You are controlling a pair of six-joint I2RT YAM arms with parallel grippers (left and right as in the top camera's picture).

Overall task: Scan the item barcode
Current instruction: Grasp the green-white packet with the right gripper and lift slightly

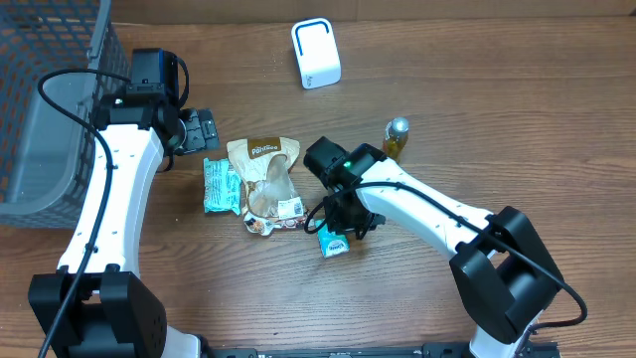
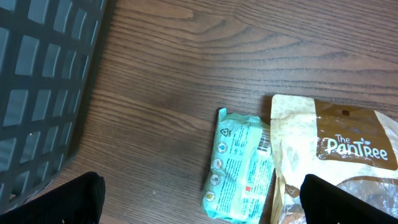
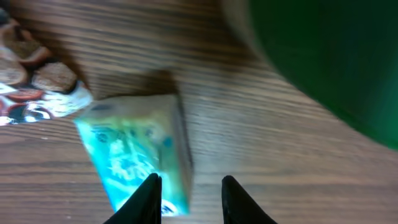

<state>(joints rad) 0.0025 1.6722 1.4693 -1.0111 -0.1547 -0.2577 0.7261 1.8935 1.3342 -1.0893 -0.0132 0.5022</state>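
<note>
A small teal carton (image 1: 334, 242) lies on the wooden table, right of a pile of snack packets. My right gripper (image 1: 339, 221) hovers just over it. In the right wrist view, the right gripper (image 3: 191, 180) is open a little, with the carton's edge and bare wood in the gap. The teal carton (image 3: 134, 155) lies under and to the left of the left finger. A white scanner (image 1: 316, 53) stands at the back. My left gripper (image 1: 204, 129) is open wide near the basket and holds nothing. In its wrist view, the left gripper (image 2: 200, 190) looks down on a teal packet (image 2: 239, 168).
A grey mesh basket (image 1: 50, 99) fills the back left. A tan PanTree bag (image 1: 266, 169) and a teal packet (image 1: 221, 186) lie mid-table. A small bottle (image 1: 396, 137) stands to the right. A blurred green shape (image 3: 336, 56) fills the right wrist view's corner.
</note>
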